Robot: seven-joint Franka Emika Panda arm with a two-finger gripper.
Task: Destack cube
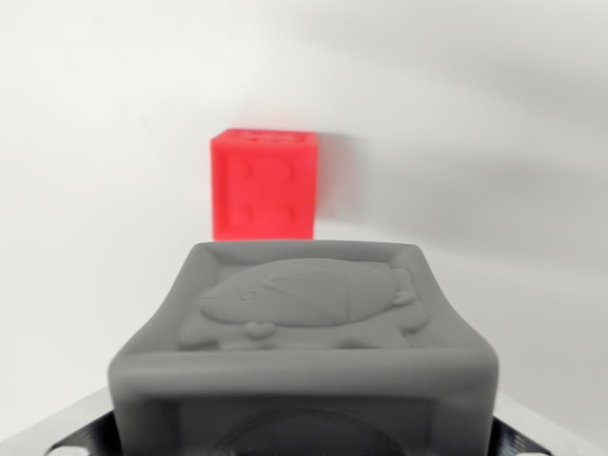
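Red cube (263, 184) on white surface (85, 237); backdrop seemingly blank.

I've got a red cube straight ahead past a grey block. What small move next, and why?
Probably move the grey block right and lower it beside the red cube. It sits beyond the grey block, slightly to the wrist view's left, with nothing on it. The gripper's dark parts show at the bottom corners, with the grey block held between them.

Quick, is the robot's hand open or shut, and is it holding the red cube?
Hand: shut, but only on a grey block near the camera. The red cube sits apart beyond it.
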